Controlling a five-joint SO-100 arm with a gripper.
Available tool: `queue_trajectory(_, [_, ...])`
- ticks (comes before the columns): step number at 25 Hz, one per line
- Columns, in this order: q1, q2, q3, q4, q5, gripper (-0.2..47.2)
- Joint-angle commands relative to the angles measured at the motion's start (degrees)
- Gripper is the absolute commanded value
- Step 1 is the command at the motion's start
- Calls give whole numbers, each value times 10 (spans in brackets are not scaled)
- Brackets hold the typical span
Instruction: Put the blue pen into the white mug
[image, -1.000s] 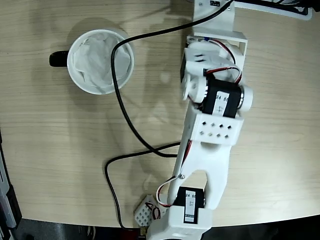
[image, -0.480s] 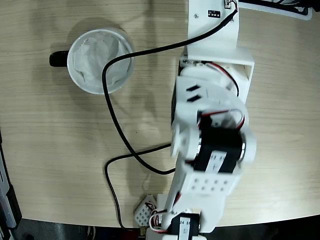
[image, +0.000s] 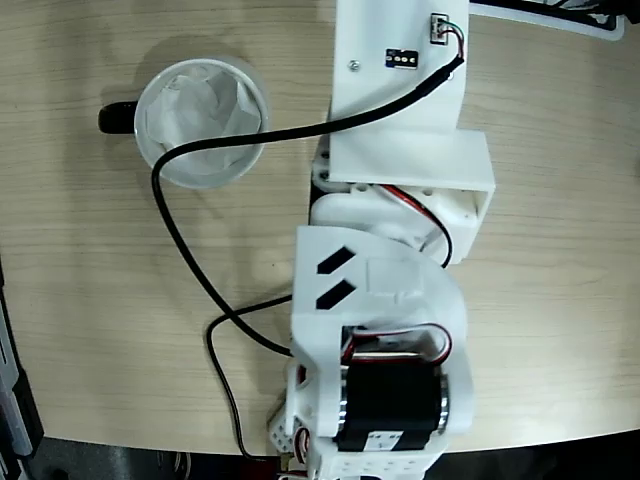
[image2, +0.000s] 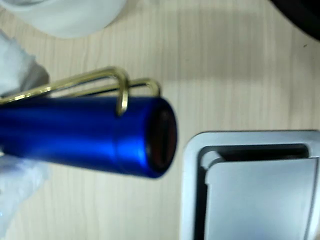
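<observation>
Wrist view: blue pen (image2: 85, 132) fills the left half of the frame, lying roughly level, its capped end pointing right with the wire clip (image2: 90, 82) arching over the top; the clip looks gold-toned here. Blurred white masses sit against the pen at the left edge, probably gripper parts, so the pen looks held clear of the table, but the fingers themselves aren't resolvable and I can't tell how the jaws stand. A grey-white moulded part (image2: 250, 185) sits at bottom right, just beside the pen's end. Wood-grain table (image2: 225, 65) behind. Fixed view, top-down: white mug (image: 201, 122) sits upper left on the table, black handle (image: 117, 119) pointing left, crumpled white paper inside. White arm (image: 385, 270) runs down the middle from top to bottom edge, well apart from the mug. 1 black cable (image: 210, 290) crosses over the mug's rim and loops down the table. Pen and gripper aren't visible in this view.
</observation>
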Motion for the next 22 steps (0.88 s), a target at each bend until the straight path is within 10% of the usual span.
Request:
queue_trajectory(1, [-23, 59, 1, -36, 4, 28])
queue_trajectory(22, [-103, 280, 371, -400, 21, 19])
